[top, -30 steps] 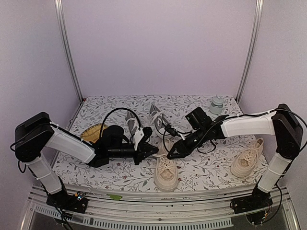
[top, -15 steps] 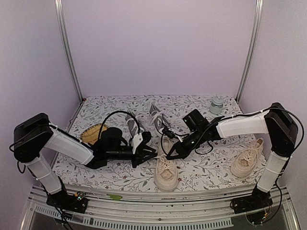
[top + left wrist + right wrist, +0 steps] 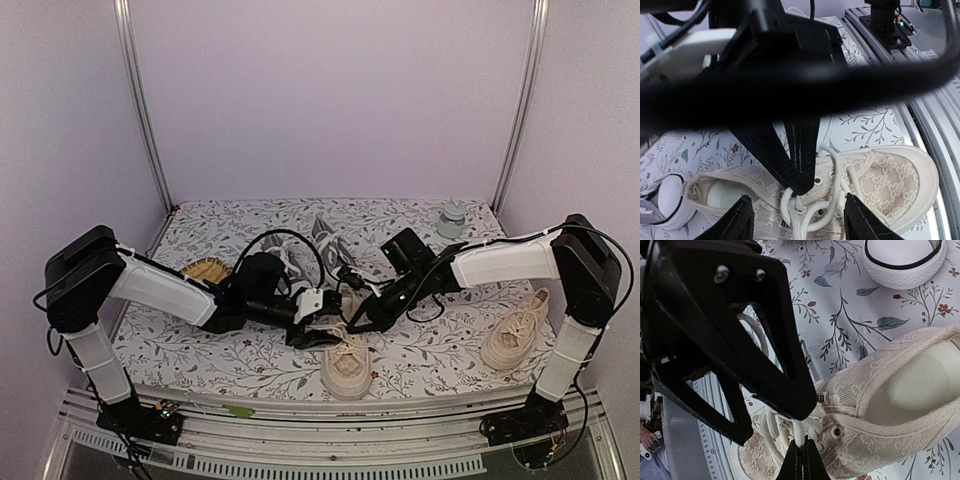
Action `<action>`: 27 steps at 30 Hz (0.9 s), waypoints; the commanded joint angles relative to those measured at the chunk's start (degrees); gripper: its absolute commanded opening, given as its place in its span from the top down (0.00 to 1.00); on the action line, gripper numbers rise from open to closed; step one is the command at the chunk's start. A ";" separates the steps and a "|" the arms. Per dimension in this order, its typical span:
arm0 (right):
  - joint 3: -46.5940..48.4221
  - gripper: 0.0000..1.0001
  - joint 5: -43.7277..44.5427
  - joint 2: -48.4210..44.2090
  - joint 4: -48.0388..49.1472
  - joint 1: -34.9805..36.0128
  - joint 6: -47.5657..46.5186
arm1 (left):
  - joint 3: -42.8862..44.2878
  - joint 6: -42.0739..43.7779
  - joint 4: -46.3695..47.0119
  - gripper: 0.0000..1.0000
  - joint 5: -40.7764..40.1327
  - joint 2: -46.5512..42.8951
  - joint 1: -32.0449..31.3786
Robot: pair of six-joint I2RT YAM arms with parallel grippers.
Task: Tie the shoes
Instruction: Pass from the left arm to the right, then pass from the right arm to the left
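— So, where are we on the table [image 3: 420, 365]?

— We are working the cream shoe [image 3: 347, 368] at the front centre, toe toward the arms' bases. Both arms meet over its eyelets. We judge this an early step: a strand is being gathered and no bow is formed yet.

— And the grippers?

— Our right gripper [image 3: 801, 462] is pinched shut on the lace [image 3: 838, 167] just above the top eyelets. Our left gripper [image 3: 807, 220] hangs with jaws apart, straddling the loose loops and holding nothing.

— What does the next move call for?

— We think the left needs to close on the other strand or a loop while the right keeps tension. Then the two can cross. The fingers sit almost touching, so we have little room.

— What else is around?

— The second cream shoe [image 3: 515, 340] lies well apart at the right, laces loose. The grey pair [image 3: 326, 240] sits just behind our hands, one white toe cap near the cream heel. A woven disc [image 3: 203, 270] lies at the left and a small jar [image 3: 452, 220] at the far right corner.

— Anything in the way?

— The left arm's cable [image 3: 290, 237] arcs over the work and blocks much of the left wrist view. The near grey shoe crowds any pull toward the back.
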 commanded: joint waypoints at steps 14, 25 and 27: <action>1.27 0.99 -2.25 -2.57 1.62 0.40 -0.78 | 2.34 -2.78 -2.59 0.53 -3.23 3.25 -0.55; 0.74 0.99 -3.93 -3.48 1.94 0.40 -1.05 | 3.64 -6.62 -1.38 0.68 -4.42 5.28 -0.68; 0.75 0.99 -4.04 -3.68 1.82 0.41 -1.04 | 3.75 -7.12 -1.25 0.72 -5.08 5.41 -0.68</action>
